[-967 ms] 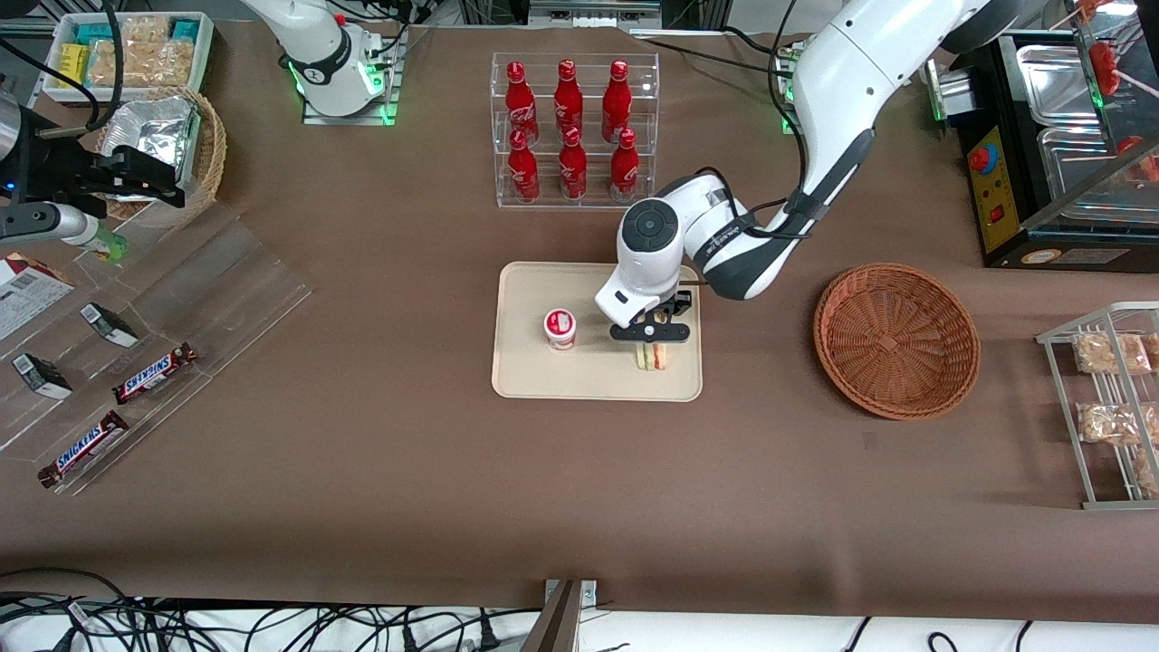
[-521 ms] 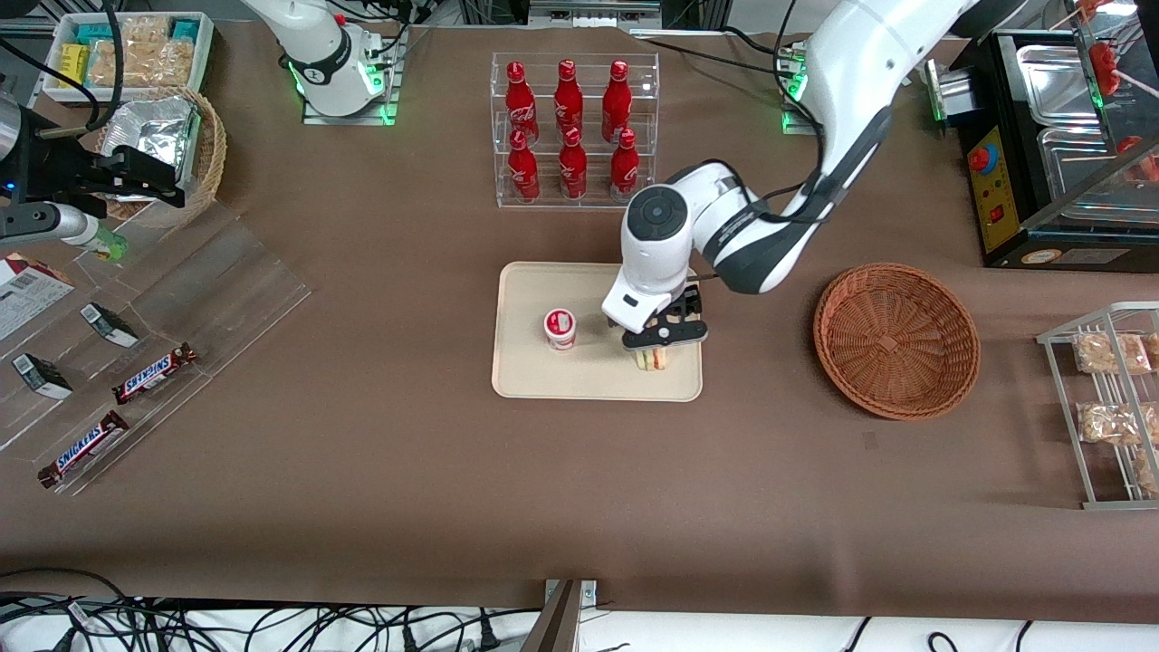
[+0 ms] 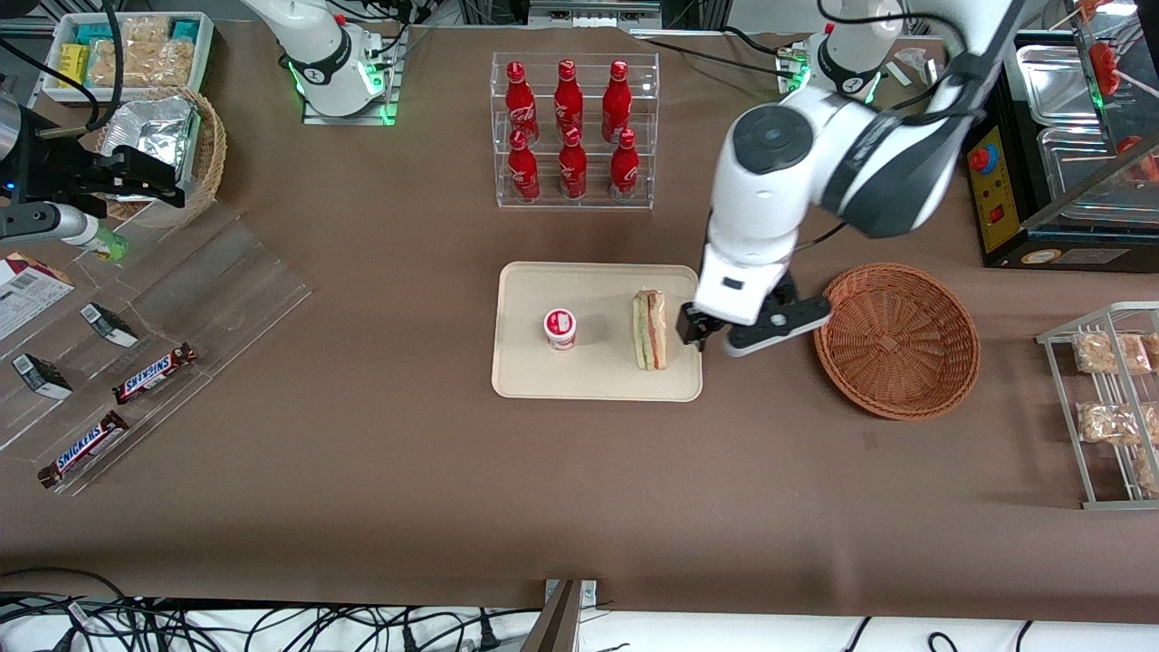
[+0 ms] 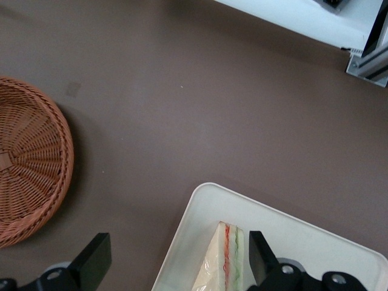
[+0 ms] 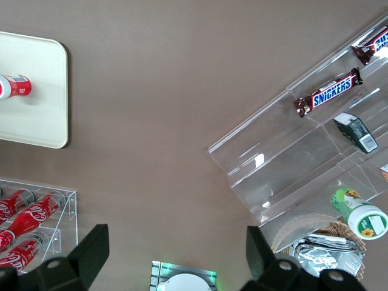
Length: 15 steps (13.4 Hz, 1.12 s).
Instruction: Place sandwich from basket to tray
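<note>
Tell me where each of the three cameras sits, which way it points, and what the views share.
Front view: high above the table, looking down; shows both arms, the left hand open between tray and basket.
Left wrist view: on the working arm, looking down at the sandwich; its fingers show.
Right wrist view: on the parked arm, looking down at the candy rack.
Shared: all three show the tray.

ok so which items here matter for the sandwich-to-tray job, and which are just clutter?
Job:
- sandwich, lying on the tray
- tray
- basket, nothing in it
- gripper, jaws open, raised between tray and basket

Clutter:
- small red-and-white cup on the tray
- cola bottles in a clear rack
- Snickers bars
- foil-lined basket
- snack packets on a wire rack
</note>
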Available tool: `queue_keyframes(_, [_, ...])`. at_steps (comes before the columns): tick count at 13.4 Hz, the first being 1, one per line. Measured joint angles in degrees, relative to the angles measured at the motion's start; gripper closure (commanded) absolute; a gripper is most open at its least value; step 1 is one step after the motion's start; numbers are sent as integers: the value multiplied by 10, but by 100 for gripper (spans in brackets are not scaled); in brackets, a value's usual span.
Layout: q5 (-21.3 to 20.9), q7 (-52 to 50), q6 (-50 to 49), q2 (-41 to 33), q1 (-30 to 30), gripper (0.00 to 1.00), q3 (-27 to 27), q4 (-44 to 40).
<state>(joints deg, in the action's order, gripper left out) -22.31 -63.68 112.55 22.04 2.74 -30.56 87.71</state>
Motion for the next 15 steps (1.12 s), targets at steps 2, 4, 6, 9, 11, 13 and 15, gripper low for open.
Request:
queue_keyframes(2, [28,15,-24,-32,-21,0,0,0])
queue_keyframes(4, [58,49,-41,-57,-39,0,0,-1])
queue_keyframes(6, [75,81,-61,-74,-59,0,0,-1])
queue_keyframes(9, [117,157,-76,-93,-92,0,7,-1])
queue_keyframes(11, [140,214,-96,-111,-98,0,34,-1])
queue_keyframes(13, [164,285,-113,-129,-98,0,76,-1])
queue_keyframes(15, [192,382,-137,-148,-97,0,128,-1])
